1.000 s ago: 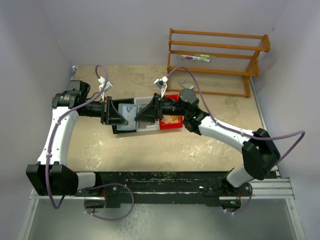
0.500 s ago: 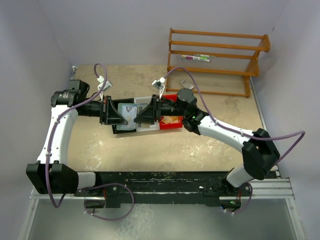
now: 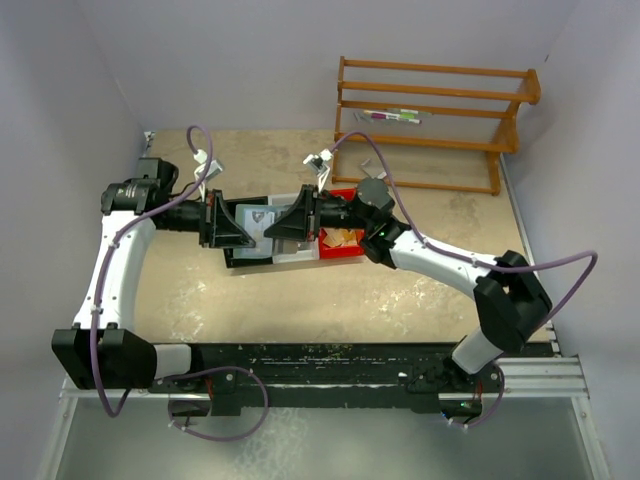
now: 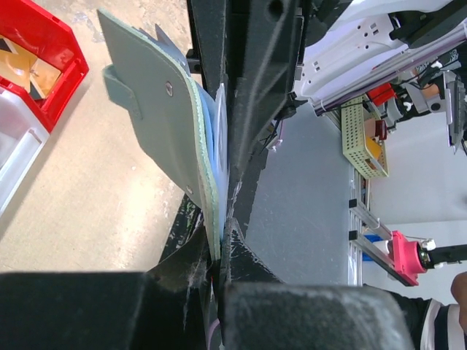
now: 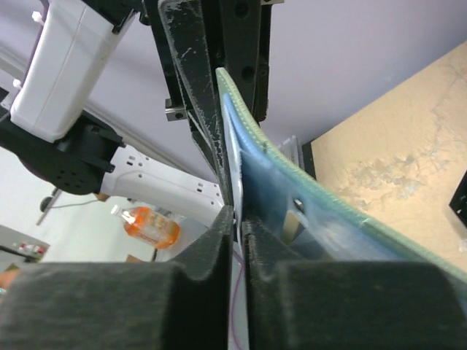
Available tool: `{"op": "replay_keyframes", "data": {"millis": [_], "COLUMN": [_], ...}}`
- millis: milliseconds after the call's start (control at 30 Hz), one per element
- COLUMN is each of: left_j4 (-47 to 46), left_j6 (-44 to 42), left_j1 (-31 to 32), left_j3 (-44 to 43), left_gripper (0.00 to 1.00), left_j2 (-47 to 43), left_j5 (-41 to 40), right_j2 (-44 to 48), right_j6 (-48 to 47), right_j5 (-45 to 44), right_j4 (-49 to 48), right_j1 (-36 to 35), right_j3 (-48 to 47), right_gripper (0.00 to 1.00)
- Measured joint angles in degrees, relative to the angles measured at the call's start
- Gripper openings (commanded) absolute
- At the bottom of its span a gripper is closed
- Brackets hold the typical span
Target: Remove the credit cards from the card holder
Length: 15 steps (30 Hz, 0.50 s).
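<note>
The left arm (image 3: 120, 250) reaches in from the left side of the bench (image 3: 300, 310). Its left fingers (image 4: 221, 248) are shut tight on the card holder (image 4: 157, 109). They pinch it by one edge. The card holder is grey-green and flat. It is up in the air on its edge, above the small bins in the middle of the bench, and it is not lying on anything. It has a little tab on its side and a small round stud.

Light blue credit cards (image 4: 211, 135) peek out of the open side of the card holder. They are packed close together, and I cannot tell how many there are.

The right fingers (image 5: 237, 219) come in from the other side, facing the left ones. They are pressed almost together on the thin pale edge of one of the credit cards, so both arms meet at the card holder.

Under them sits a white bin (image 3: 295, 254). Just beside it, to the right, is a red bin (image 3: 340, 255) with something orange in it.

Far back on the right, by the wall, stands a wooden rack (image 3: 440, 140).
</note>
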<state>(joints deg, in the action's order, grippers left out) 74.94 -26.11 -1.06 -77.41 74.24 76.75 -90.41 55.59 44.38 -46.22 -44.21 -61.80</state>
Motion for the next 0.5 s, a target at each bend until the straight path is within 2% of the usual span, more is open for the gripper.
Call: {"op": "replay_keyframes", "data": {"millis": [333, 400, 500], "left_j4": [2.95, 4.70, 8.37], "left_j6": [-1.64, -3.13, -6.38], "left_j1": [0.00, 0.00, 0.00], "left_j3": [0.04, 0.04, -0.17], "left_gripper": [0.22, 0.19, 0.05], "left_j2": [-0.04, 0.31, 1.90], "left_j5": [2.62, 4.20, 6.19], "right_j2": [-1.36, -1.36, -1.36], "right_j6": [5.62, 6.49, 7.56], "right_j5": [2.45, 3.17, 3.69], "right_j4": [-7.69, -8.96, -11.06], "right_j1": [0.11, 0.13, 0.13], "right_j3": [2.91, 3.54, 3.89], "right_gripper": [0.00, 0.00, 0.00]}}
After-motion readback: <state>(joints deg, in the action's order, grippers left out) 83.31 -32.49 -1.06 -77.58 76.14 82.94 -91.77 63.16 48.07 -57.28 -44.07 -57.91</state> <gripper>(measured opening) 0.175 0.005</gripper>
